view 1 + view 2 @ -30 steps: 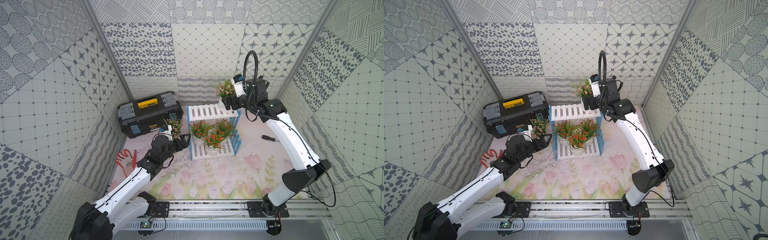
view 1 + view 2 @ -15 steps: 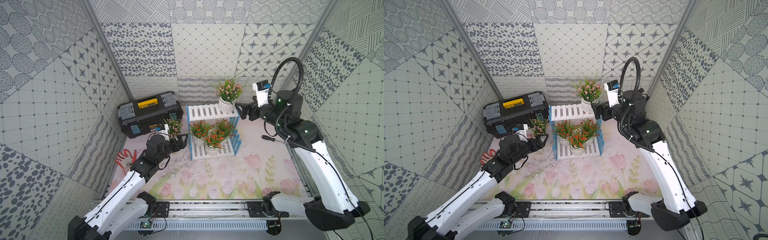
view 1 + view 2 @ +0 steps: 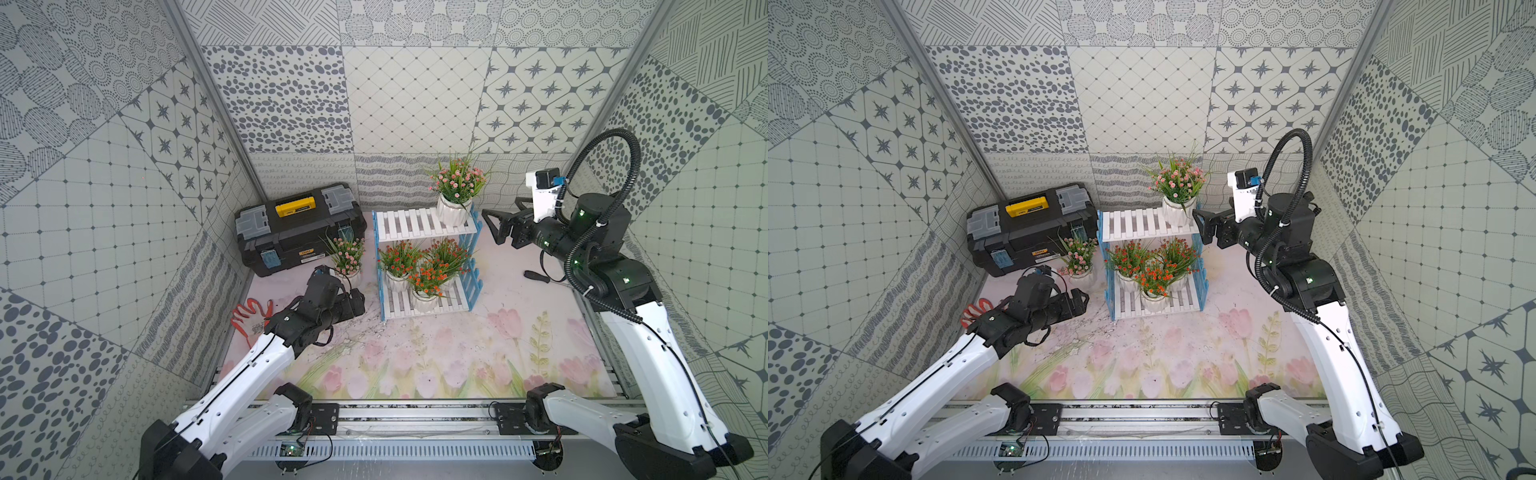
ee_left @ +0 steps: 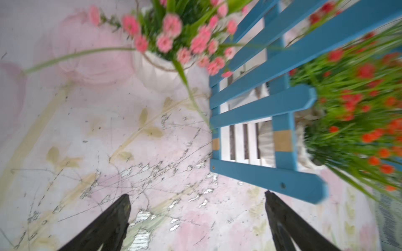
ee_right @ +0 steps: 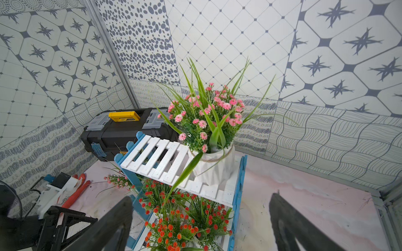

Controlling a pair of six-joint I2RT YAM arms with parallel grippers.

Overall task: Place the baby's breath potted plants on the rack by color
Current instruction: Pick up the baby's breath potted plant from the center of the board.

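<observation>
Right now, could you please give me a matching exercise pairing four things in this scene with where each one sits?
Things:
1. pink plant by the right gripper
2. pink plant by the left gripper
3. orange-red plants
4. red glove

Places:
A. lower shelf of the rack
B. on the mat, partly hidden by the left arm
C. top shelf of the rack
D. on the mat, in front of the toolbox, beside the rack

Pairs: 1-C, 2-D, 3-A, 4-B.
</observation>
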